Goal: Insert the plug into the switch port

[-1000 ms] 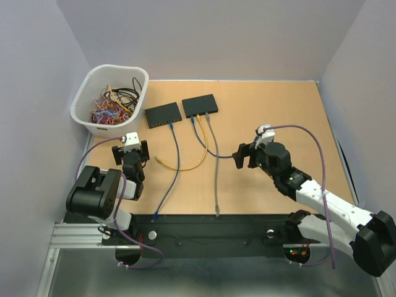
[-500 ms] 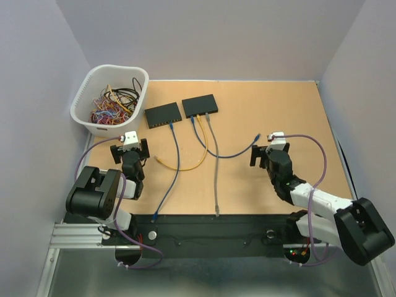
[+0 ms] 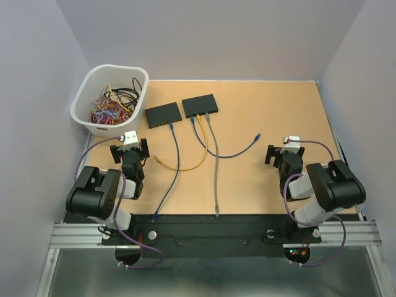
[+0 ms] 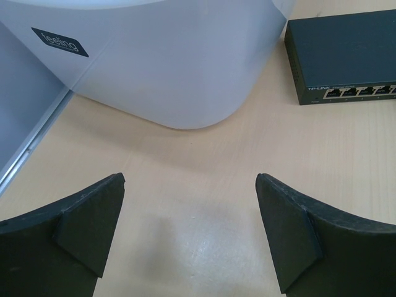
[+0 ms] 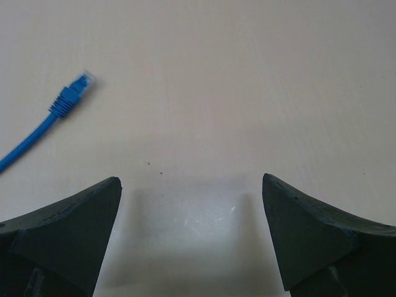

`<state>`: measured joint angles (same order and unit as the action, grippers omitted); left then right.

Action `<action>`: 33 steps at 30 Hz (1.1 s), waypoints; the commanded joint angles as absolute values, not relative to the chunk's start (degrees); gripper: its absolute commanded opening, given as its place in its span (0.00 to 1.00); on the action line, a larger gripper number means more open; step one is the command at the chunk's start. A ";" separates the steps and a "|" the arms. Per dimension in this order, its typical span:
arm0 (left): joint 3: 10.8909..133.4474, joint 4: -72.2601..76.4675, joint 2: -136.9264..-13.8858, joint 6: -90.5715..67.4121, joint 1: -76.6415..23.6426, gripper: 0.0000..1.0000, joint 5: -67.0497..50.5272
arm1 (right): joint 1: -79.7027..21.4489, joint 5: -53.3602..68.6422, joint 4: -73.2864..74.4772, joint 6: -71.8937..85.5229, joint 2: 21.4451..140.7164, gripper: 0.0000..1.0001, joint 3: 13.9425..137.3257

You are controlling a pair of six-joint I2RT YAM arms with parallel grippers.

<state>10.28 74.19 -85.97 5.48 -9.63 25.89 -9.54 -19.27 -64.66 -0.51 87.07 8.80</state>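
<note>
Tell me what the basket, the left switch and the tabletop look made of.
Basket: likely moulded plastic; white, smooth satin wall with a printed label.
Left switch: dark matte case; painted metal or plastic, cannot tell which.
Tabletop: light wood-look board with faint grain and a slight sheen; probably laminate or plywood.

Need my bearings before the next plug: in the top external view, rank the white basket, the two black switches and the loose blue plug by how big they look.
1. white basket, clearly largest
2. left switch and right switch: look alike, not ranked
3. loose blue plug, smallest
</note>
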 commanded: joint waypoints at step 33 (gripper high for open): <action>11.60 95.01 -84.46 5.27 -9.23 0.99 26.46 | -4.40 -14.33 -79.72 3.78 92.64 1.00 11.69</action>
